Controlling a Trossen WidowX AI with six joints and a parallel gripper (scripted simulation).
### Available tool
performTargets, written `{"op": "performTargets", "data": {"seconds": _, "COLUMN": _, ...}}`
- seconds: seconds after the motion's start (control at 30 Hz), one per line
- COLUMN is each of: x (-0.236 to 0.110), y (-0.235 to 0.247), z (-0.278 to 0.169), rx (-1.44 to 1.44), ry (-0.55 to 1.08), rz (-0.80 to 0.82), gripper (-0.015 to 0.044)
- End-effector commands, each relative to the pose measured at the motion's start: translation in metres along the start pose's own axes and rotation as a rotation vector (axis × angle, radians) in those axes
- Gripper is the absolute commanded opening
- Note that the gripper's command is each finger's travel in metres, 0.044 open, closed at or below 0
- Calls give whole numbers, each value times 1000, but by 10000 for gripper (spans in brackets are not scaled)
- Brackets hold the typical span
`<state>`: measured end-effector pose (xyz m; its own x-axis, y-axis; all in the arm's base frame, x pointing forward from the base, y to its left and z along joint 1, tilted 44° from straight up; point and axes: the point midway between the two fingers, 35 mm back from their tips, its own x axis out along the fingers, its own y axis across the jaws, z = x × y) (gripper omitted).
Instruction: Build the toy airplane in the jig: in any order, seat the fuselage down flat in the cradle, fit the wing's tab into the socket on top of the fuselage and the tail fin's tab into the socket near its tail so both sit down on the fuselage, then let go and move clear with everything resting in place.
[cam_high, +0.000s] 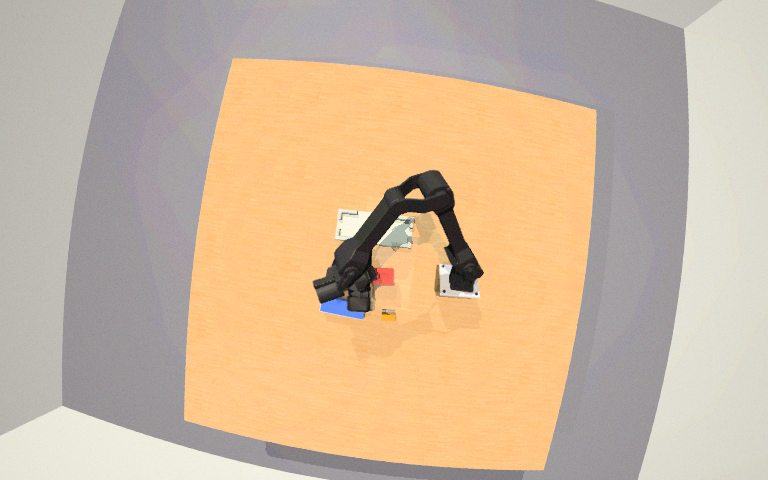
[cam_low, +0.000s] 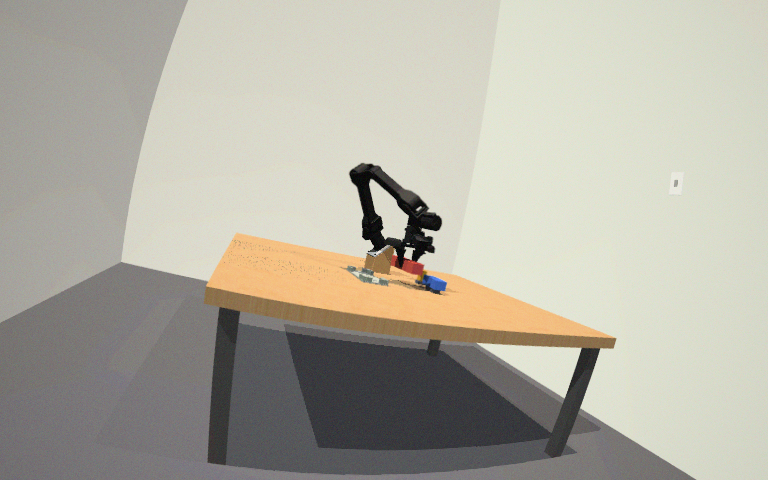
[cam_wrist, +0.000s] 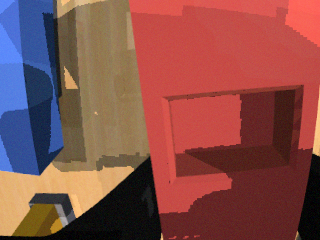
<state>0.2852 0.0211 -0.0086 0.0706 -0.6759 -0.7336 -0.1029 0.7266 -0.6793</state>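
Note:
The red fuselage (cam_high: 386, 276) (cam_low: 416, 267) (cam_wrist: 220, 47) lies low over the table in front of the jig, with a rectangular socket open on its top. My gripper (cam_high: 361, 284) (cam_low: 411, 258) is shut on the fuselage across its width, and the wrist hides the fingers from above. The blue wing (cam_high: 338, 308) (cam_low: 434, 282) (cam_wrist: 23, 60) lies flat just beside the gripper. The small orange tail fin (cam_high: 387, 315) (cam_low: 421, 276) (cam_wrist: 39, 222) lies close by. The pale jig (cam_high: 346, 224) (cam_low: 367, 276) lies under the arm with its cradle empty.
The arm's base (cam_high: 457, 281) stands on a white plate to the right of the parts. The wooden table (cam_high: 396, 384) (cam_low: 317, 294) stretches wide around them. The arm's links arch over the jig.

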Motion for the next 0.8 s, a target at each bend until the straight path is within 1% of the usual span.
{"op": "performTargets", "data": {"seconds": 0.0, "x": -15, "y": 0, "z": 3, "rx": 15, "ry": -12, "rz": 7, "gripper": 0}}
{"op": "performTargets", "data": {"seconds": 0.6, "x": -71, "y": -4, "z": -5, "rx": 33, "ry": 6, "rz": -17, "gripper": 0}}
{"op": "performTargets", "data": {"seconds": 0.77, "x": -73, "y": -5, "z": -5, "rx": 32, "ry": 8, "rz": -17, "gripper": 0}}
